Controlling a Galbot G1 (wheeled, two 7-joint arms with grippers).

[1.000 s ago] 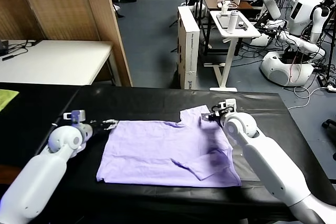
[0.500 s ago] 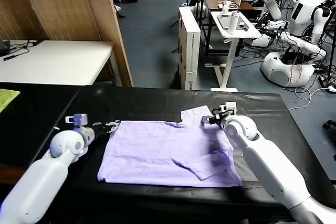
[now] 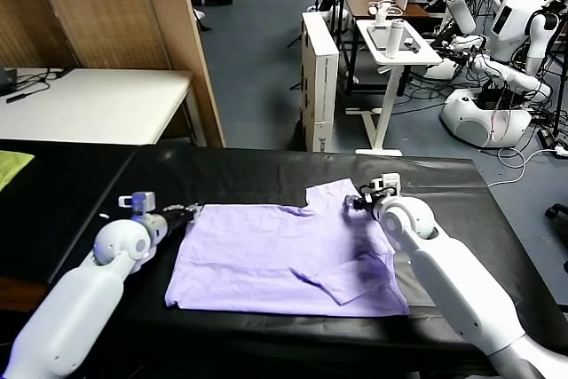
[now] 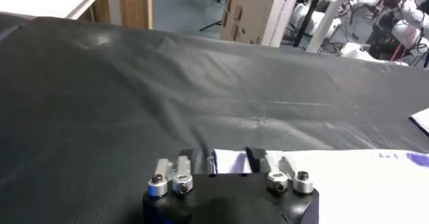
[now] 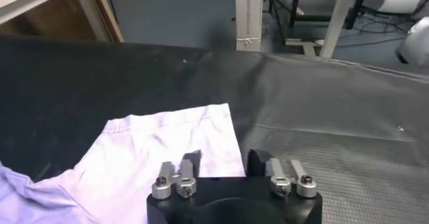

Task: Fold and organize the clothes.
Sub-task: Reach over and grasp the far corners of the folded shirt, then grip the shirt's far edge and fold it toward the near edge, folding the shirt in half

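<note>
Your biggest surface is the black-covered table (image 3: pixel 266 170), and everything below is placed against it. Beyond its far edge stand a wooden screen (image 3: pixel 115 37) at the far left and a tall white box (image 3: pixel 319 77) near the middle, with a white side table (image 3: pixel 89 99) off the far-left corner. A yellow-green cloth (image 3: pixel 11 166) lies at the table's left edge, well apart from the work.

The lavender T-shirt (image 3: pixel 275 259) lies spread flat in the middle of the table, nearer your front edge than the far one. Its plain side faces up. One sleeve (image 3: pixel 333 197) points toward the far edge on the right side, and a folded flap sits near the shirt's front-right corner.

Your left arm (image 3: pixel 75 303) reaches in from the table's front-left corner. The left gripper (image 3: pixel 188 212) sits low on the table at the shirt's far-left corner; in the left wrist view its dark fingers (image 4: pixel 255 157) stand apart with the pale cloth edge (image 4: pixel 228 161) between them, so it is still closing on that corner.

Your right arm (image 3: pixel 453 286) comes in from the front-right. The right gripper (image 3: pixel 358 202) is at the sleeve's right edge; in the right wrist view the fingers (image 5: pixel 258 159) bracket the sleeve hem (image 5: pixel 221 158), but you cannot tell there whether they pinch it.
</note>
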